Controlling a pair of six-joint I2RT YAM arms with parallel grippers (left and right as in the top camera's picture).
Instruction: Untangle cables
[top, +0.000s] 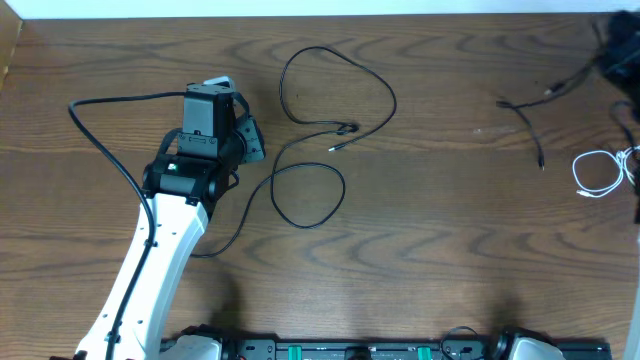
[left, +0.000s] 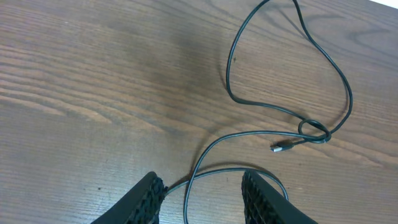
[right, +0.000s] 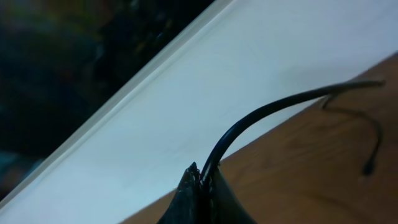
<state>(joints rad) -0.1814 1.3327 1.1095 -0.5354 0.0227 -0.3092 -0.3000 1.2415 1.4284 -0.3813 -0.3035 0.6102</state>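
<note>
Looking from overhead, the table (top: 450, 250) gives me wide bare wood across the middle and along the near side, while the right end is crowded. The long black cable (top: 347, 127) lies centre-left: one big loop reaches toward the far edge, a small knot sits beside its plug end, and a second loop below it trails a tail toward the left arm's base. The left gripper (top: 250, 140) sits just left of that lower loop, well clear of the left edge. Its own camera shows what the top view cannot: the fingers (left: 149, 199) are spread, and the cable runs on the wood between them without touching either pad. On the right, the short black cable (top: 515, 106) runs up toward the far right corner, and the white cable (top: 581, 172) is coiled hard against the right edge. The right wrist view shows the right gripper (right: 200, 180) pressed together, pinching the short black cable right at the far table edge, with a white surface (right: 280, 56) beyond it.
</note>
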